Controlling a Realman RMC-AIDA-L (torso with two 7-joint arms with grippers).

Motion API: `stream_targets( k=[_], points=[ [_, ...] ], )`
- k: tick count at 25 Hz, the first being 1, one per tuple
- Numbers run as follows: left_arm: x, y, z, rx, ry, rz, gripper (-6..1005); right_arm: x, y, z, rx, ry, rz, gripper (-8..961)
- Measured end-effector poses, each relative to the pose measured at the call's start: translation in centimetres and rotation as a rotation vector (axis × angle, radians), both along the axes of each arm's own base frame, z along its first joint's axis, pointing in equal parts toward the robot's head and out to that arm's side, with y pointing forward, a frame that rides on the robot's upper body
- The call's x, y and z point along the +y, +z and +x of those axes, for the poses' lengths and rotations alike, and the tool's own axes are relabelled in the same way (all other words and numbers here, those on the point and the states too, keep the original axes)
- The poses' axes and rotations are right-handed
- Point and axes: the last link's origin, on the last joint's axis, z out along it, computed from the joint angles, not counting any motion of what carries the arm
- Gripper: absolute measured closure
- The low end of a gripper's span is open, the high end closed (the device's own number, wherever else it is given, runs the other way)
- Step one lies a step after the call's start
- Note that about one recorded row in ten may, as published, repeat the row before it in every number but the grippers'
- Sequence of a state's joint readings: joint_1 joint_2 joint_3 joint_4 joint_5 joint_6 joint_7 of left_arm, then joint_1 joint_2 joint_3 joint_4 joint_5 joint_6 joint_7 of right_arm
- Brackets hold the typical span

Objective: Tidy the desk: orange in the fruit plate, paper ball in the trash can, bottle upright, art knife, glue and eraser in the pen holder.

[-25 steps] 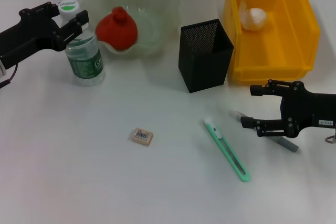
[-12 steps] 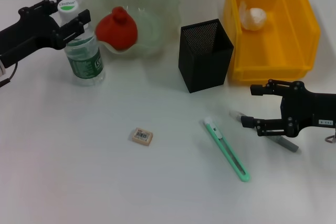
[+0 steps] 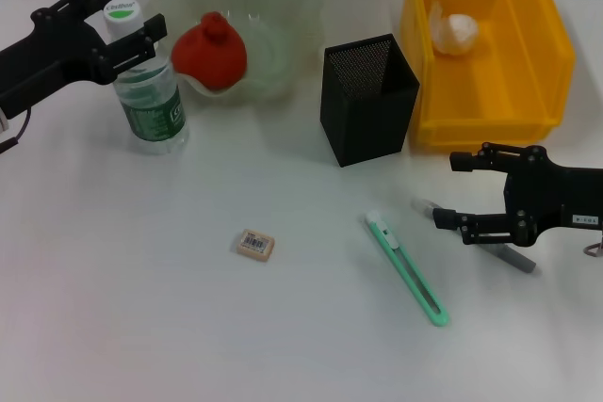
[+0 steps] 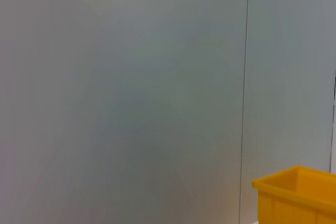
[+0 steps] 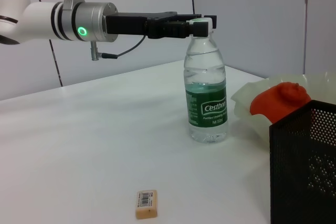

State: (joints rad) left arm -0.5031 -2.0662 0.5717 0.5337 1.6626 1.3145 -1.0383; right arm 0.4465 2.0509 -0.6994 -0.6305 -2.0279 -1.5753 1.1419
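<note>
Head view: bottle (image 3: 149, 91) stands upright at far left of desk, just beside fruit plate (image 3: 283, 7). L gripper (image 3: 121, 30) is level w/ the cap, fingers spread to either side of it; no clear contact visible, so reads as open, not clamped. Orange (image 3: 211, 50) sits in the plate. Paper ball (image 3: 458, 33) lies in yellow trash can (image 3: 537, 63). Pen holder (image 3: 367, 99) is mid-desk, looks empty. Eraser (image 3: 256, 245) and art knife (image 3: 407, 268) lie flat on the desk, well apart. Glue (image 3: 516, 259) lies under R gripper (image 3: 457, 190), whose fingers are open, one of them above it, nothing held.

L wrist view: only wall and a corner of the trash can; own fingers not shown.

R wrist view: L gripper (image 5: 202, 24) at the bottle cap (image 5: 201, 23), bottle (image 5: 206, 96) vertical, label facing cam. Eraser (image 5: 146, 204) near, pen holder (image 5: 307, 166) at edge, orange (image 5: 278, 98) behind it.

Judgement: orange, paper ball, bottle look done; three small items left.

Risks:
- L fingers sit close to the cap; a sideways pull-away could clip it and tip the bottle toward the plate
- glue is slim and round; an off-centre R close could roll it out or squirt it toward the knife
- pen holder is light mesh; dropping in at an angle could catch the rim and shove or topple it
</note>
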Motion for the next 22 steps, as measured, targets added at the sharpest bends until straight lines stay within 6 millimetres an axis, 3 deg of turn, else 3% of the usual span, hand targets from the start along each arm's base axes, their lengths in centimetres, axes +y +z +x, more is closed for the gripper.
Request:
stream_targets(
  k=[6, 13, 22],
  points=[
    [-0.3, 1.3, 1.2, -0.117, -0.054, 0.030, 207, 0.0, 0.1, 0.0, 0.005, -0.002, 0.004, 150],
    [-2.3, 3.9, 3.1, -0.303, -0.190, -0.045, 208, 0.0, 0.1, -0.1, 0.011, 0.004, 0.002, 152],
    [-5.5, 5.0, 2.4, -0.338, -0.255, -0.186, 209, 0.2, 0.4, -0.9, 0.055, 0.010, -0.007, 154]
  ],
)
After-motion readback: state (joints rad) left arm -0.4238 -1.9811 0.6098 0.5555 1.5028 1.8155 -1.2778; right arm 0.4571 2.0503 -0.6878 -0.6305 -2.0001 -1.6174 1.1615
